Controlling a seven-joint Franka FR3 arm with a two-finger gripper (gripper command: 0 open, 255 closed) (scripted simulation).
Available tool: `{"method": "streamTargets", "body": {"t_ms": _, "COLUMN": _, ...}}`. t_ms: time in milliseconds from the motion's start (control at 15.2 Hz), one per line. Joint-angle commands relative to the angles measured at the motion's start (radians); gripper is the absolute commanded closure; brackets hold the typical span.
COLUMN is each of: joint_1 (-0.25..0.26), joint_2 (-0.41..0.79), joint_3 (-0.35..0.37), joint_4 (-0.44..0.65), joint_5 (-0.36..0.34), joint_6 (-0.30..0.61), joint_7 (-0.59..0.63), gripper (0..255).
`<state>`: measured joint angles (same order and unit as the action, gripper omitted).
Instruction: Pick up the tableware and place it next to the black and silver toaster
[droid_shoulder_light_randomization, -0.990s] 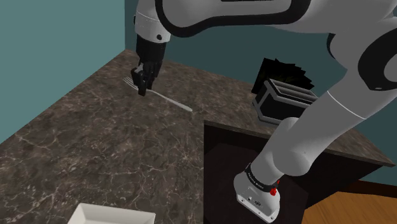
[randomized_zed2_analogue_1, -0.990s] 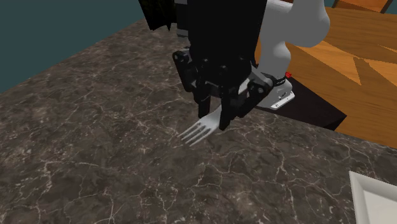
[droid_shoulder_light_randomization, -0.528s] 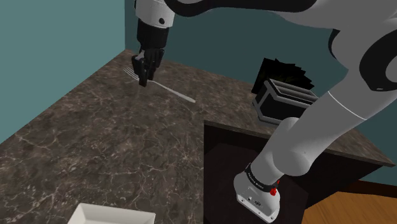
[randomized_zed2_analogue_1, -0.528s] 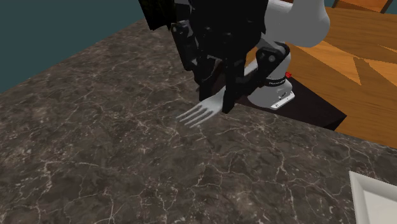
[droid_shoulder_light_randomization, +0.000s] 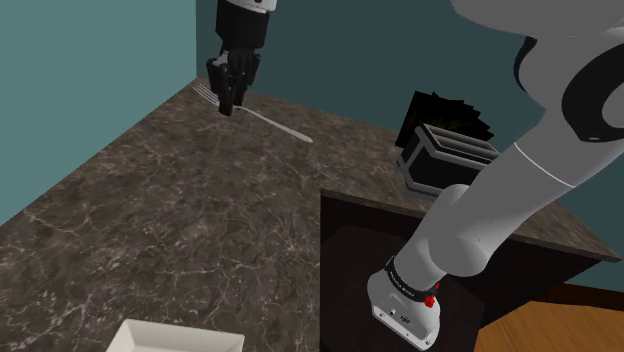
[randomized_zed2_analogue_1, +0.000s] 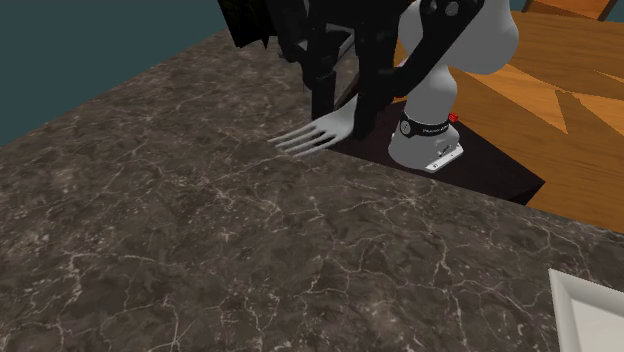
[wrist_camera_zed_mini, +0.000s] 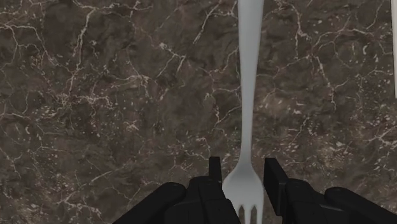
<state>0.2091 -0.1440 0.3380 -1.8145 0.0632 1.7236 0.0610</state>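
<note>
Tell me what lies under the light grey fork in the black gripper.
Dark marbled countertop shows beneath the fork; the black gripper's fingers cover the sides of its neck.

Dim, even, diffuse lighting, muted colours, soft shading across the white arm (droid_shoulder_light_randomization: 500, 200)

One fork (droid_shoulder_light_randomization: 283, 126), one toaster (droid_shoulder_light_randomization: 446, 160), one white dish (droid_shoulder_light_randomization: 172, 340), perhaps a plate

Gripper (droid_shoulder_light_randomization: 229, 97) has climbed over the last second with the fork (droid_shoulder_light_randomization: 280, 125) pinched at its neck, whole fork now lifted clear of the countertop (droid_shoulder_light_randomization: 180, 230), handle trailing roughly level.
</note>
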Motion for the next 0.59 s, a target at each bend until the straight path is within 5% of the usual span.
{"method": "streamTargets", "body": {"t_ms": 0, "joint_1": -0.001, "joint_2": 0.001, "joint_3": -0.001, "joint_4": 0.029, "joint_5": -0.001, "joint_6": -0.028, "joint_7": 0.000, "gripper": 255}}
{"method": "streamTargets", "body": {"t_ms": 132, "joint_1": -0.001, "joint_2": 0.004, "joint_3": -0.001, "joint_4": 0.050, "joint_5": -0.002, "joint_6": -0.046, "joint_7": 0.001, "gripper": 255}}
{"method": "streamTargets", "body": {"t_ms": 528, "joint_1": -0.043, "joint_2": -0.168, "joint_3": -0.094, "joint_4": -0.124, "joint_5": 0.033, "joint_6": -0.047, "joint_7": -0.145, "gripper": 255}}
